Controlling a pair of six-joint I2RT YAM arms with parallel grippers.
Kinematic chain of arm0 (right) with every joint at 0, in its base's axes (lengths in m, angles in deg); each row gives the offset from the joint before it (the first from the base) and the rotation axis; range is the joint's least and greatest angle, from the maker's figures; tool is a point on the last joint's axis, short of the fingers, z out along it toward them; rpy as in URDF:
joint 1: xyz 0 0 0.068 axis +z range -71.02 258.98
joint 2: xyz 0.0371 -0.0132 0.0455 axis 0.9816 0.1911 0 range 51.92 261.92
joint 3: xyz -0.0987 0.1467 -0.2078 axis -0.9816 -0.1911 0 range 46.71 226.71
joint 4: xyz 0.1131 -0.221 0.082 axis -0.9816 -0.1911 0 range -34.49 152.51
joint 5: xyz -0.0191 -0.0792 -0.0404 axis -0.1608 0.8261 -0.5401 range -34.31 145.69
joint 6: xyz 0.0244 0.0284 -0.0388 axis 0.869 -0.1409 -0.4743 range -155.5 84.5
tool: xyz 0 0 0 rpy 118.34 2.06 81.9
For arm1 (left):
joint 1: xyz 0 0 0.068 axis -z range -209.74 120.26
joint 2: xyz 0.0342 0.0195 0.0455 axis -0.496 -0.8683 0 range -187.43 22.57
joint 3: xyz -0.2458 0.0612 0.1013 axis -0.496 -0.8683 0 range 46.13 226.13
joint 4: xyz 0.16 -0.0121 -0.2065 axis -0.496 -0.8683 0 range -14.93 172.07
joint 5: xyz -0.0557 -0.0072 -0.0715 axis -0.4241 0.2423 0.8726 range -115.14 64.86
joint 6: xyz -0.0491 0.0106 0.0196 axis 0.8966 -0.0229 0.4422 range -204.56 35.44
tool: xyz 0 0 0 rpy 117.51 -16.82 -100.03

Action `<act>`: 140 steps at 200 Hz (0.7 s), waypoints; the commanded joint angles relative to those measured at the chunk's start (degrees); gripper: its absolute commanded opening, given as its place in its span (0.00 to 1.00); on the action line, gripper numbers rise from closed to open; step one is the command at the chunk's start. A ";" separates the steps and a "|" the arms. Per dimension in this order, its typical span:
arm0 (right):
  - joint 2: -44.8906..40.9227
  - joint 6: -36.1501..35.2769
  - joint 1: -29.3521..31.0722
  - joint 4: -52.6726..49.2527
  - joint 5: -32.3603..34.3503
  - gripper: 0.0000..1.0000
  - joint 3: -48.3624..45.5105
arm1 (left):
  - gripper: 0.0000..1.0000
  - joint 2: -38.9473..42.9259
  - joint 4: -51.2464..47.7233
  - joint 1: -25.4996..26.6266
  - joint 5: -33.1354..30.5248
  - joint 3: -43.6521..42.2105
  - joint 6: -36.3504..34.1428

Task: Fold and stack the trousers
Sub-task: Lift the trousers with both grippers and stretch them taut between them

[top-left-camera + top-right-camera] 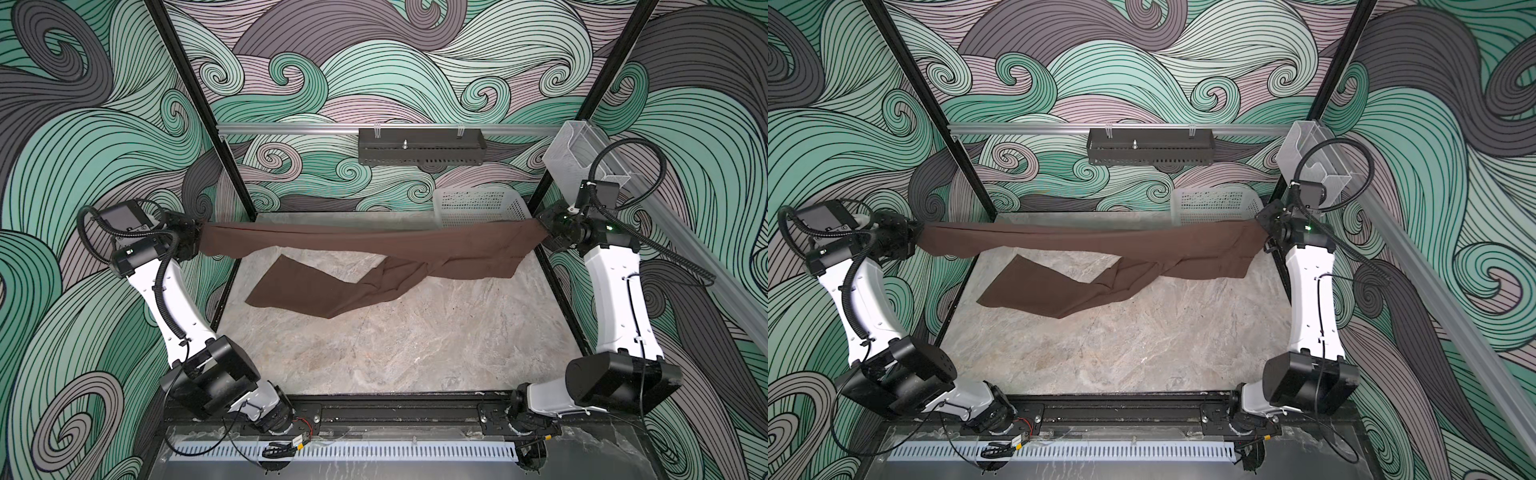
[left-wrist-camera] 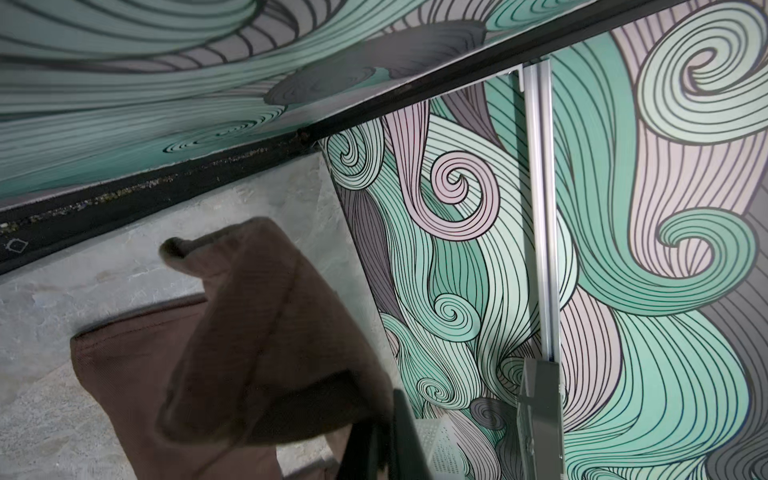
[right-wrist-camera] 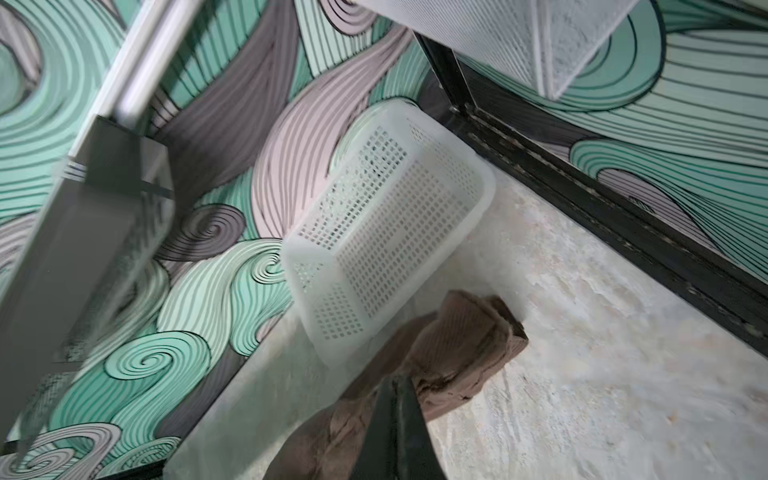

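Trousers (image 1: 365,243) strung between arms above far side of worktop (image 1: 415,345). One leg hangs loose, trailing onto worktop. Left jaws and right jaws each clamped on bunched cloth end. Fabric looks soft, light, limp, sagging. Best hold probably hem and waistband corners.

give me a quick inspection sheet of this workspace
surface: marble-look table, partly under cloth.
job's things: trousers unfolded, one leg stretched between the grippers, the other trailing on the table.
clutter: white mesh basket, far right corner.
grippers: left gripper and right gripper both shut on the trousers.
cables: black hoses loop along both arms, clear of the cloth.
surroundings: swirl-patterned walls; black tray on the back rail; clear box at its right end.
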 commanded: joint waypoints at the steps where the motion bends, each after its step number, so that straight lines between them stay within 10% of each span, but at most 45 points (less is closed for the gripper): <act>1: 1.99 -2.12 -0.32 -0.04 4.43 0.00 -0.45 | 0.00 -1.04 1.77 -0.44 0.10 0.06 -0.05; 78: 6.74 -1.69 -0.55 -3.88 2.69 0.00 15.29 | 0.00 -8.24 -3.22 1.13 1.62 12.42 -0.73; 140: -6.05 -2.21 -4.32 3.01 5.24 0.00 -15.55 | 0.00 5.34 2.61 -0.57 2.03 -18.29 -4.20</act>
